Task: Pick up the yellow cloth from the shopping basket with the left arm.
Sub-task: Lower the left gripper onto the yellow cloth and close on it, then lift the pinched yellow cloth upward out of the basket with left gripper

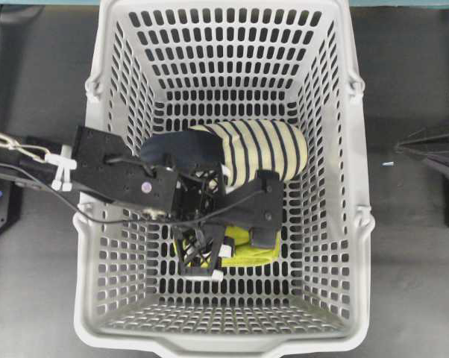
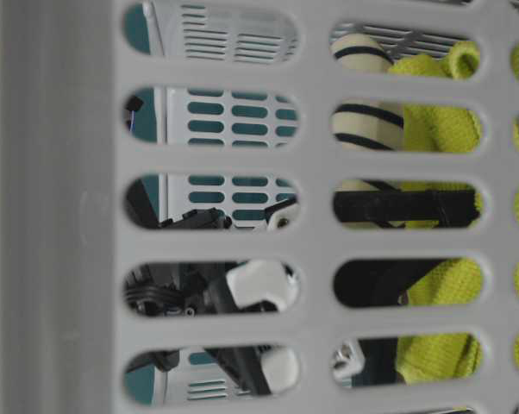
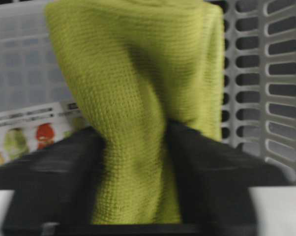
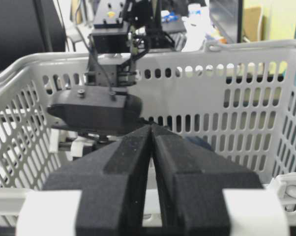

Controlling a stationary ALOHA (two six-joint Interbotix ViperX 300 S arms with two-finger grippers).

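1. The left arm [image 1: 112,175] reaches in over the left rim of the shopping basket [image 1: 362,186] and angles down toward the middle of the basket floor.
2. The left gripper [image 1: 236,239] is low inside the basket, its black fingers [image 3: 212,172] pressed in from both sides on a bunched fold of the yellow cloth [image 3: 138,98]; the jaws are clamped on the cloth.
3. From overhead, the yellow cloth [image 1: 258,250] lies on the basket floor a little toward the near edge, mostly hidden under the gripper. Only a yellow-green patch shows between and beside the fingers.
4. In the left wrist view the cloth rises between the fingers and fills most of the picture. A printed plastic package [image 3: 25,132] with fruit pictures lies behind it to the left, and the basket's slotted wall stands to the right.
5. A cream-and-navy striped slipper [image 1: 262,153] lies on the floor just beyond the gripper, toward the far wall, its dark opening turned to the left.
6. Through the wall slots of the table-level view, the cloth [image 2: 436,293] shows on the right, with the slipper [image 2: 363,121] just left of it.
7. The right gripper [image 4: 150,162] waits outside the basket's right side, well away from the cloth, its two black fingers pressed together with nothing between them.
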